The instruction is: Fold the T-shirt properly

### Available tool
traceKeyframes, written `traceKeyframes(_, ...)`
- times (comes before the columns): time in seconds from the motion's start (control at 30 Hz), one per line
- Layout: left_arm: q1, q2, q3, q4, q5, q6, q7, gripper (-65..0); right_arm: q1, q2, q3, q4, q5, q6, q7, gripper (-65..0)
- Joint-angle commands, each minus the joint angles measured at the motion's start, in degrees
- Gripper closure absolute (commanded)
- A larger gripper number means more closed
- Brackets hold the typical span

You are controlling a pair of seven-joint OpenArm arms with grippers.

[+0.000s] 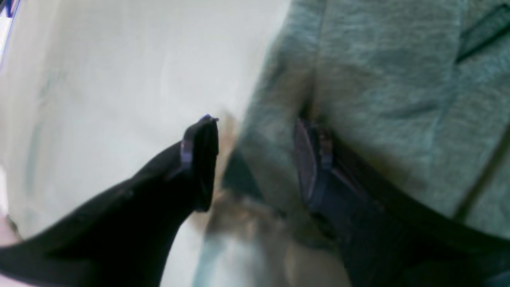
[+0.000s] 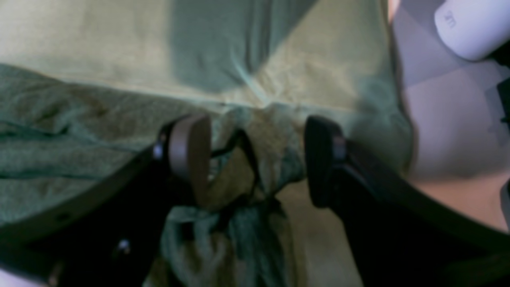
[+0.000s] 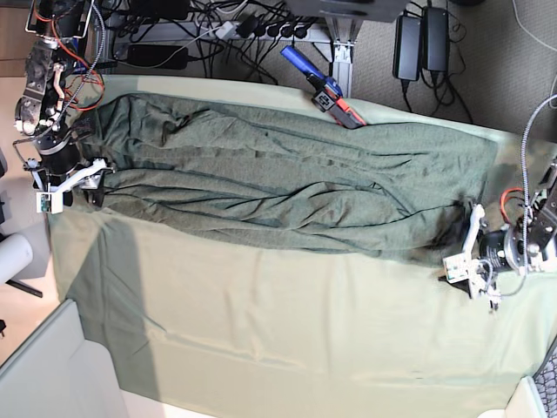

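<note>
The T-shirt [image 3: 278, 187], dark olive and wrinkled, lies stretched across the back half of the table from left to right. At its left end my right gripper [image 3: 91, 183] stands open. In the right wrist view a bunched corner of the T-shirt [image 2: 259, 143] sits between the spread fingers [image 2: 191, 155], which do not clamp it. At the shirt's right end my left gripper [image 3: 463, 235] is open too. The left wrist view shows the T-shirt [image 1: 378, 79] with its edge running between the two fingers; one finger [image 1: 199, 159] is over the pale cover, the other against the fabric.
The pale mint table covering [image 3: 261, 331] fills the front half. A blue and red tool [image 3: 322, 83] lies at the back edge. Cables and power bricks [image 3: 418, 43] sit beyond the table. A white cylinder [image 3: 13, 257] stands off the left side.
</note>
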Motion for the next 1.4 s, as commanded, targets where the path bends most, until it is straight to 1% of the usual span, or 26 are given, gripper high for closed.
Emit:
traceKeyframes(0.0, -1.46, -0.94, -0.48, 1.20, -1.18, -0.38, -1.01, -33.9, 0.90, 1.55, 0.76, 0.85, 0.46, -0.17, 1.27, -37.1)
traceKeyframes(0.33, -1.31, -0.42, -0.46, 0.39, -1.27, -0.38, -1.09, -34.0, 0.90, 1.57, 0.76, 0.85, 0.48, -0.17, 1.25, -37.1)
traceKeyframes(0.47, -1.31, -0.20, -0.46, -2.49, -0.98, -0.38, -1.62, -33.9, 0.90, 1.55, 0.76, 0.85, 0.48, -0.20, 1.09, -37.1)
traceKeyframes(0.57, -1.33, 0.50, -0.46, -5.27, 0.50, -0.38, -2.23, -34.0, 0.90, 1.57, 0.76, 0.85, 0.50, -0.17, 1.09, -37.1)
traceKeyframes(0.8, -1.31, 1.60, -0.46, -8.17, 0.46, -0.38, -2.78, -33.9, 0.90, 1.57, 0.76, 0.85, 0.94, -0.17, 1.03, -37.1)
traceKeyframes(0.83, -1.31, 1.62, -0.46, -8.17, 0.46, -0.38, -2.78, -32.7, 0.90, 1.57, 0.76, 0.85, 0.92, -0.17, 1.03, -37.1)
traceKeyframes(0.87, -1.31, 1.62, -0.46, -8.17, 0.46, -0.38, -2.78, -27.9, 0.90, 1.57, 0.76, 0.85, 0.92, -0.20, 1.03, -37.1)
traceKeyframes(0.97, -1.31, 1.60, -0.46, -8.17, 0.44, -0.38, -2.78, -10.5, 0.90, 1.60, 0.76, 0.85, 0.90, -0.17, 1.03, -36.9)
traceKeyframes(1.03, -1.31, 1.60, -0.46, -8.13, 0.11, -0.38, -2.80, -2.2, 0.92, 1.60, 0.76, 0.87, 0.90, -0.20, 1.05, -36.9)
traceKeyframes(1.07, -1.31, 1.57, -0.46, -8.07, -0.31, -0.38, -2.80, 0.0, 0.98, 1.62, 0.79, 0.96, 0.90, -0.20, 1.05, -36.9)
traceKeyframes(1.23, -1.31, 1.09, -0.48, -6.71, -2.10, -0.38, -2.80, 0.0, 1.07, 1.53, 2.91, 3.89, 1.01, -0.24, 1.05, -36.9)
traceKeyframes(1.37, -1.31, -0.59, -0.48, -3.45, -3.08, -0.38, -2.80, 0.0, 1.49, 1.57, 4.94, 6.49, 4.35, -0.20, 1.05, -36.9)
